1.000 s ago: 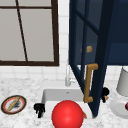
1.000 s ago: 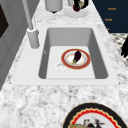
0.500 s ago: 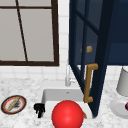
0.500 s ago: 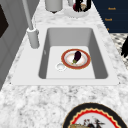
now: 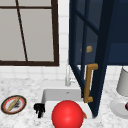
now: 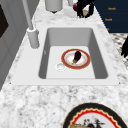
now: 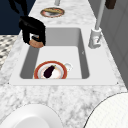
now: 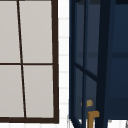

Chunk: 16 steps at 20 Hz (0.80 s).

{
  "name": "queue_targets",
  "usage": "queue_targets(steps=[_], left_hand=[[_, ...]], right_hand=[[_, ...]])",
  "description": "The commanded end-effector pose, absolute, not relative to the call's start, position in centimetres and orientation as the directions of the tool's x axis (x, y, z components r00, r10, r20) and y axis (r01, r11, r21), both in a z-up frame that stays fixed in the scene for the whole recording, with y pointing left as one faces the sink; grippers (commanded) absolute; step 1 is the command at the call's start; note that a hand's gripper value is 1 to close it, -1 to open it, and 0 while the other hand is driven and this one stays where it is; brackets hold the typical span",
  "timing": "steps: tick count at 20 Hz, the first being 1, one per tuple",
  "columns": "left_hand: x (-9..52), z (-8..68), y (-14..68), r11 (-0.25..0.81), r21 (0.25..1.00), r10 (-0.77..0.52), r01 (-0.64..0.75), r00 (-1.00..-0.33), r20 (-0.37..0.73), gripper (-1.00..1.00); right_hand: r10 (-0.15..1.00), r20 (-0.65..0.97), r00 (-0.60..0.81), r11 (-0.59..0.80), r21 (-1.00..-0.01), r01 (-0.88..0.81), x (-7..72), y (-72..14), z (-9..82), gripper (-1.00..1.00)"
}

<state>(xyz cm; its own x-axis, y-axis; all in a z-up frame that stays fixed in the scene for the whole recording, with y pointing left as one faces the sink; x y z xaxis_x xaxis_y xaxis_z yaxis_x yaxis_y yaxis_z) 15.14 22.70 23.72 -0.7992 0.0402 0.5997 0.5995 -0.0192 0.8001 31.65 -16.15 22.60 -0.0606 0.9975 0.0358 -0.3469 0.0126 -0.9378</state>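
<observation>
My right hand (image 7: 31, 27) hangs over the sink's front edge, fingers curled round a small brown round thing (image 7: 36, 44). In the left side view that hand (image 6: 83, 6) shows at the top with the brown thing (image 6: 85, 12) under it. My left hand (image 5: 39, 109) floats by the sink's left front corner with relaxed fingers and holds nothing; it also appears at the frame edges as the left hand (image 6: 125, 48) and the left hand (image 7: 18, 6). A red-rimmed plate (image 6: 86, 63) with an eggplant (image 6: 77, 55) lies in the sink (image 6: 98, 50). A big red ball (image 5: 67, 115) covers the sink's front.
A dark blue cabinet door (image 5: 102, 62) stands open over the sink, its wooden handle (image 5: 88, 83) pointing left. The faucet (image 6: 31, 32) is at the back. A patterned plate (image 5: 13, 104) lies on the left counter. A white plate (image 5: 118, 108) and a white canister (image 5: 123, 82) are on the right.
A second ago the right hand showed right of the door's foot in the front view; it has since left that spot. In the left side view it shifted slightly toward the counter's front.
</observation>
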Motion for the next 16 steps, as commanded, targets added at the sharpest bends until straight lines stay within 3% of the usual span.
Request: queue_targets(steps=[1,16], left_hand=[[15.1,23.7,22.7,-0.019,0.800,0.040,0.599,-0.799,0.600,0.00],[15.1,23.7,22.7,-0.019,0.800,0.040,0.599,-0.799,0.600,0.00]], right_hand=[[0.993,0.085,-0.080,0.052,-0.935,-0.350,31.0,-13.8,21.5,1.00],[0.993,0.096,-0.061,0.068,-0.932,-0.357,27.0,-6.8,15.4,1.00]])
